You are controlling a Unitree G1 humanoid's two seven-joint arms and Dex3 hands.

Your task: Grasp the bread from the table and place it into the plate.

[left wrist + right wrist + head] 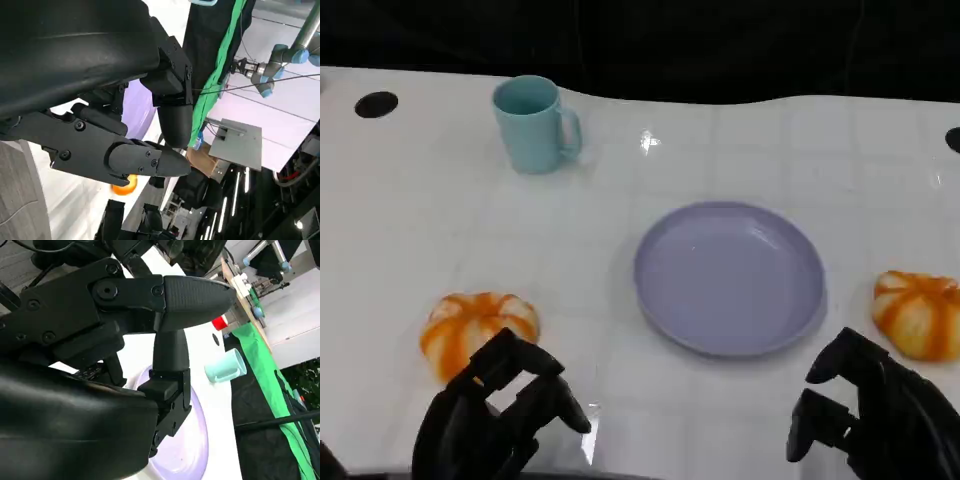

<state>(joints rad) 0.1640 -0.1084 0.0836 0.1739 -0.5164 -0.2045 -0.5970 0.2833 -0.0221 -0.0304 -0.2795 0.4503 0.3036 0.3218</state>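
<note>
Two orange-and-white pumpkin-shaped breads lie on the white table (410,220). One bread (480,330) is at the near left, the other bread (918,312) at the near right. A lilac plate (730,278) sits between them, with nothing on it. My left hand (500,410) hovers just in front of the left bread, fingers nearly closed, holding nothing. My right hand (875,415) is low at the right, in front of the right bread, also holding nothing. The left wrist view shows the fingers (145,160), the plate (139,110) and a bit of orange bread (125,186). The plate (187,445) also shows in the right wrist view.
A teal mug (533,123) stands at the back left, also seen as the mug (226,366) from the right wrist. Black holes (376,104) mark the table's far corners. A dark backdrop lies beyond the far edge.
</note>
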